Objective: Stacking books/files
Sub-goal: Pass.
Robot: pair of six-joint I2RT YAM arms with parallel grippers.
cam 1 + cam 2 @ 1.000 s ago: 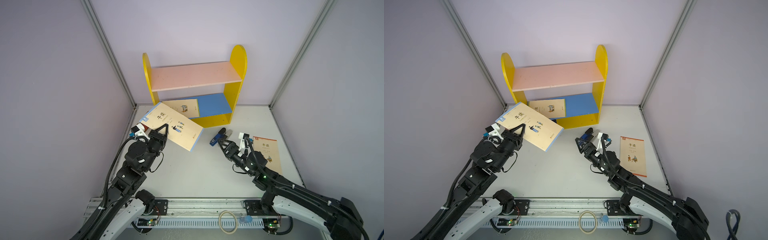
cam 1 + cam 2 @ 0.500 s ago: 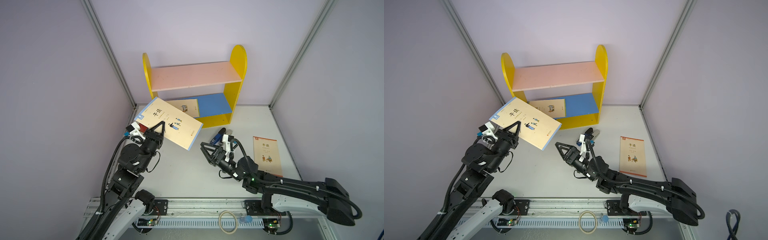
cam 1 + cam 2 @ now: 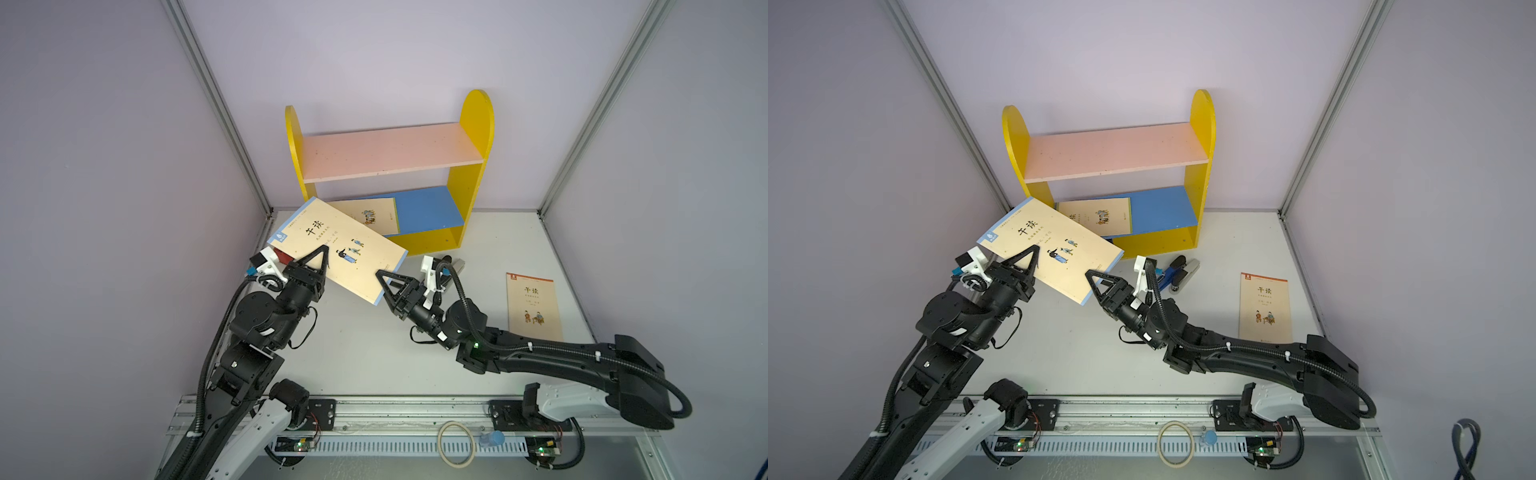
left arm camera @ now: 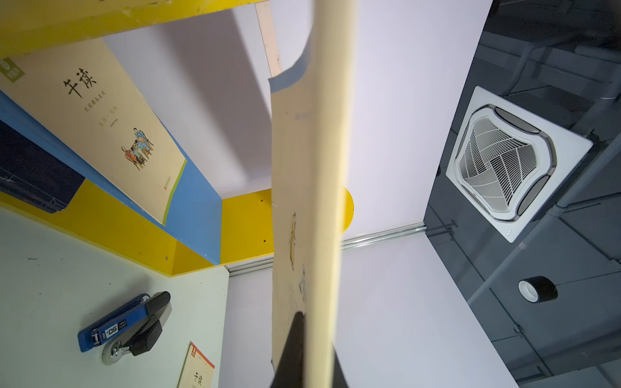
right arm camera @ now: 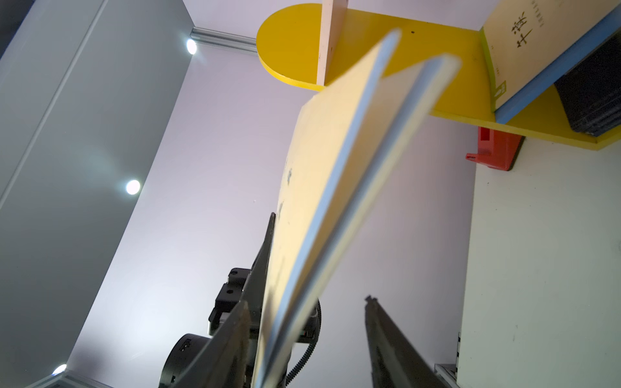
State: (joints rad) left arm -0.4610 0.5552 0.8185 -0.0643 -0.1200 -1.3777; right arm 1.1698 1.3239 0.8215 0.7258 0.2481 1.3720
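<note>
Book [image 3: 345, 245] held aloft by left gripper [image 3: 322, 254]; right gripper [image 3: 384, 281] straddles corner.

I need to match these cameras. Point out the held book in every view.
In a top view: book, tilted, left of centre, before the shelf.
In a top view: book, same pose, further left.
Left wrist: book edge-on through the centre.
Right wrist: book edge-on through the centre, slanted.
Shared landmark: the yellow shelf, in all four.
</note>
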